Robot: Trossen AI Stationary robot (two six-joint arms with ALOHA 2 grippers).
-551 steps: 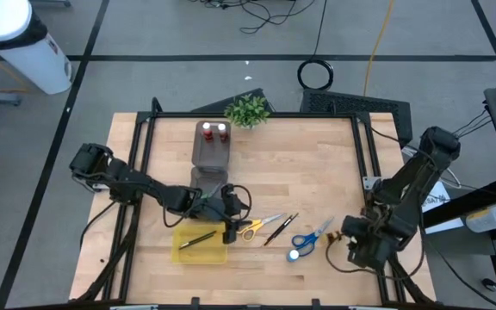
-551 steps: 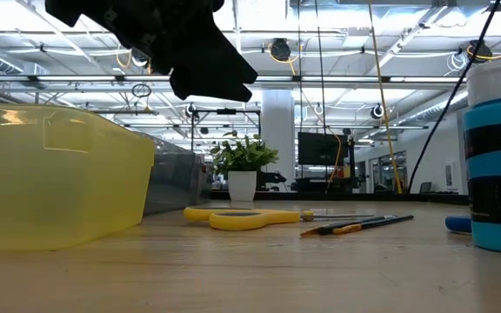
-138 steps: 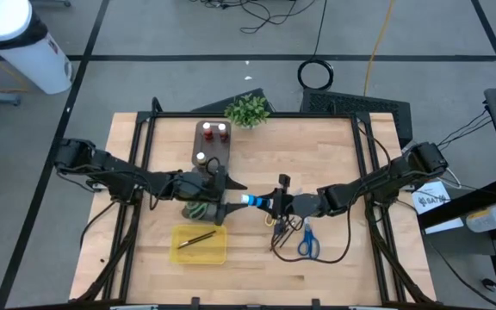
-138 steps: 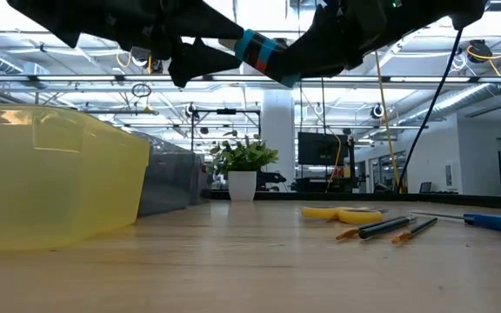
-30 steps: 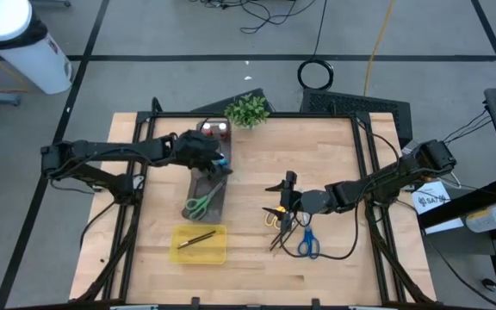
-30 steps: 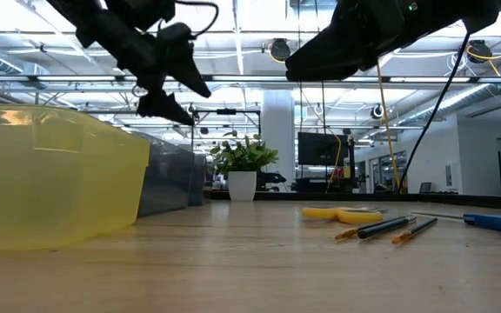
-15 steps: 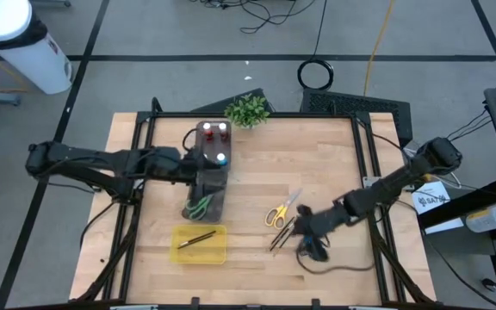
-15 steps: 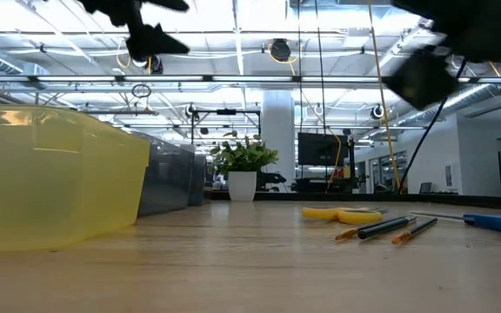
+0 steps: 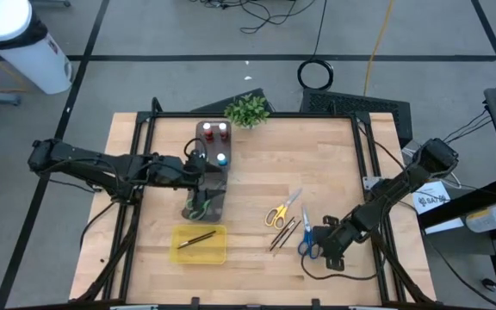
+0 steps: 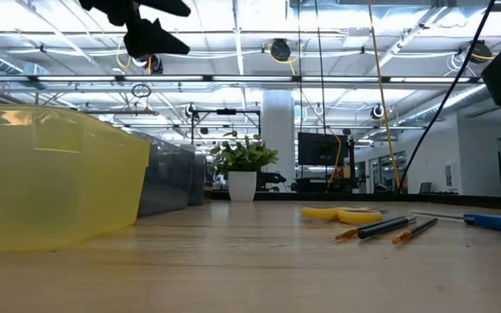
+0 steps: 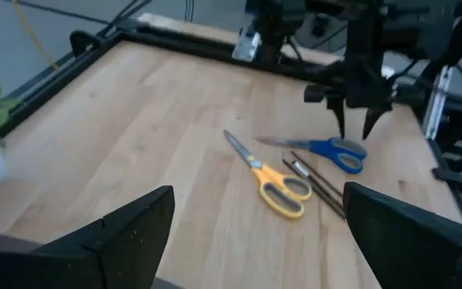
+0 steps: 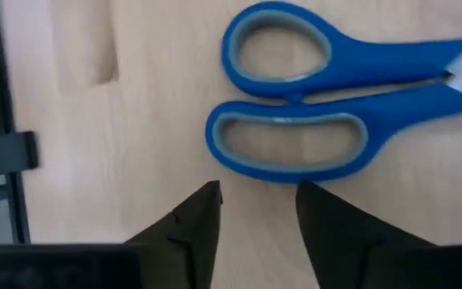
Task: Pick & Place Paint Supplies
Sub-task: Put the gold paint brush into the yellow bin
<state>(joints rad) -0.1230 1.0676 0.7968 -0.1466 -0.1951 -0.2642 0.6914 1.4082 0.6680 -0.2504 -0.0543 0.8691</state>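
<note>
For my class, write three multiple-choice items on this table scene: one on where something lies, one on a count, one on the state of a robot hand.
1. Where are the green-handled scissors?
A. In the dark grey organiser tray
B. In the yellow tray
C. On the bare tabletop

2. How many paint bottles stand in the organiser tray?
A. One
B. Three
C. Five

3. What is the right hand doing?
A. Holding a brush
B. Open just beside the blue-handled scissors
C. Holding a bottle

Answers:
1 A, the high view shows them inside it.
2 B, three caps show at its far end.
3 B, its wrist view shows empty fingers beside the handles.
</note>
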